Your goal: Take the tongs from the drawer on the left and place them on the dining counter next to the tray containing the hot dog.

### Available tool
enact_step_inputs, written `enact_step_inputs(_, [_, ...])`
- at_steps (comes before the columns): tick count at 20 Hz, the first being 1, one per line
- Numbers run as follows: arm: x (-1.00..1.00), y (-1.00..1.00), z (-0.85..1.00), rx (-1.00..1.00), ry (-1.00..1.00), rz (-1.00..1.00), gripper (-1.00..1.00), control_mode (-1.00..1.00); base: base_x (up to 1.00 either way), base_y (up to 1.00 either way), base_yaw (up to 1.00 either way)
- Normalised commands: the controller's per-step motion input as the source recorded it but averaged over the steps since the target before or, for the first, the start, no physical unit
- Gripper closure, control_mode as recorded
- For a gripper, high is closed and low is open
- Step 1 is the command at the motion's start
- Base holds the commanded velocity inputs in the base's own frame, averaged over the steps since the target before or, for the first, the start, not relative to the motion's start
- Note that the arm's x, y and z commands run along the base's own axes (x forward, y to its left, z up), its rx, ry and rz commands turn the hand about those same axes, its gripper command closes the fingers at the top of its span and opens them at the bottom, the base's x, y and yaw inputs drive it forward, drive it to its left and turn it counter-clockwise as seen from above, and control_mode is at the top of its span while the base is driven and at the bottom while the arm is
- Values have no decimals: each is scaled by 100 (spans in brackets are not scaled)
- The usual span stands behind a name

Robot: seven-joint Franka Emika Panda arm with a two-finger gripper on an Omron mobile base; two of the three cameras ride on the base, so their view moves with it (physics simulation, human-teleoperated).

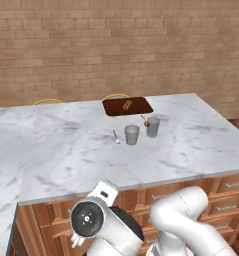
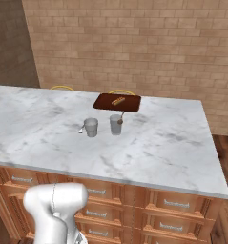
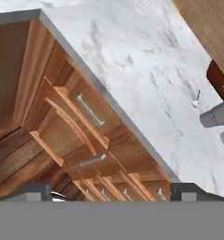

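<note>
Nearby, two cups (image 1: 141,131) before tray (image 1: 127,106)

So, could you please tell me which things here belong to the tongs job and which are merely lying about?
Job:
- drawer, shut
- dining counter
- tray
- hot dog, on the tray

Lying about:
- two grey cups
- spoon beside the cups
- brick wall

One table (image 1: 191,145) carried one tray (image 1: 141,106) holding one hot dog (image 1: 126,105). Two grey cups (image 1: 132,134) stood near it, one with a spoon (image 1: 144,119) behind it, and a second spoon (image 1: 116,137) lay on the marble. Two yellow chair backs (image 1: 47,101) showed behind the table.
</note>
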Motion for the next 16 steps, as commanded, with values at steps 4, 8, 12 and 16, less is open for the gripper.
enact_step_inputs(4, [-16,33,-45,-24,-6,12,-100,-100,0,0,0])
enact_step_inputs(8, [0,9,-72,-28,-7,14,-100,-100,0,0,0])
enact_step_inputs(12, [6,6,-66,-27,-10,13,-100,-100,0,0,0])
enact_step_inputs(16, [24,1,-53,-16,-14,12,-100,-100,0,0,0])
